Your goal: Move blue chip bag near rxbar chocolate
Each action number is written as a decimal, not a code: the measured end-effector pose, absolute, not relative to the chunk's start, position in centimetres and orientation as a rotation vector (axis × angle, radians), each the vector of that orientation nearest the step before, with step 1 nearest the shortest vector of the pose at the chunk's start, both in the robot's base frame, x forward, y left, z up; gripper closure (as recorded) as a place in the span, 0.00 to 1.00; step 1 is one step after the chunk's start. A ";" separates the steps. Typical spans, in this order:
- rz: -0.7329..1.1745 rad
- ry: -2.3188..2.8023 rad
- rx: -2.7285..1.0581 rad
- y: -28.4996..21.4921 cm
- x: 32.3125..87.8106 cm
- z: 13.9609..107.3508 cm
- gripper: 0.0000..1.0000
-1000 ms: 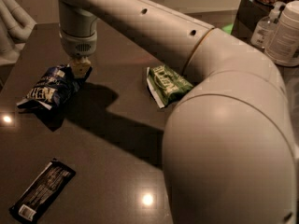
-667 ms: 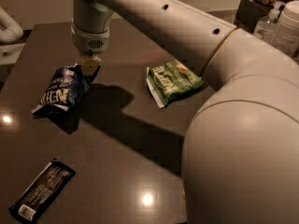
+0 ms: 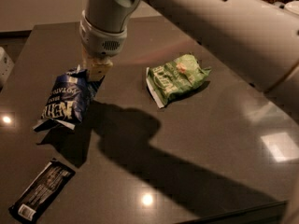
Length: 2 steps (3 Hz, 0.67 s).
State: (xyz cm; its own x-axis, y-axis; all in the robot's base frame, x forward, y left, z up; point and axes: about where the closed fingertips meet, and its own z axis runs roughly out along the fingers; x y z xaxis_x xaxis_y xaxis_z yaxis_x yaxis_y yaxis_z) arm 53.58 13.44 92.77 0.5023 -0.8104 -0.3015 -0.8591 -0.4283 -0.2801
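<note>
The blue chip bag point(image 3: 65, 101) hangs in the air above the dark table, its shadow below it. My gripper point(image 3: 95, 70) is shut on the bag's upper right corner and holds it up at the left of the view. The rxbar chocolate point(image 3: 42, 189) lies flat at the table's front left, below and in front of the bag, apart from it. Its small white label is at the near end.
A green chip bag point(image 3: 178, 77) lies on the dark table point(image 3: 201, 139) to the right of my gripper. My arm spans the upper right of the view. The table's front edge runs along the lower right.
My gripper has lifted the blue chip bag off the table; it now hangs upright. My arm has moved, showing more of the table's right side.
</note>
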 end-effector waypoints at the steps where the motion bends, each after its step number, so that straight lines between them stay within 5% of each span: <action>1: 0.180 1.333 -2.362 13.1 49.9 93.9 1.00; 2: 0.193 1.290 -2.382 13.3 47.4 94.0 0.85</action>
State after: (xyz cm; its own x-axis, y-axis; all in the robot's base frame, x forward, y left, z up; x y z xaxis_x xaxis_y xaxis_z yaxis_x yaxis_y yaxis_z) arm 47.39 13.29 93.99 0.5591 -0.7669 -0.3149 -0.8255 -0.4795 -0.2977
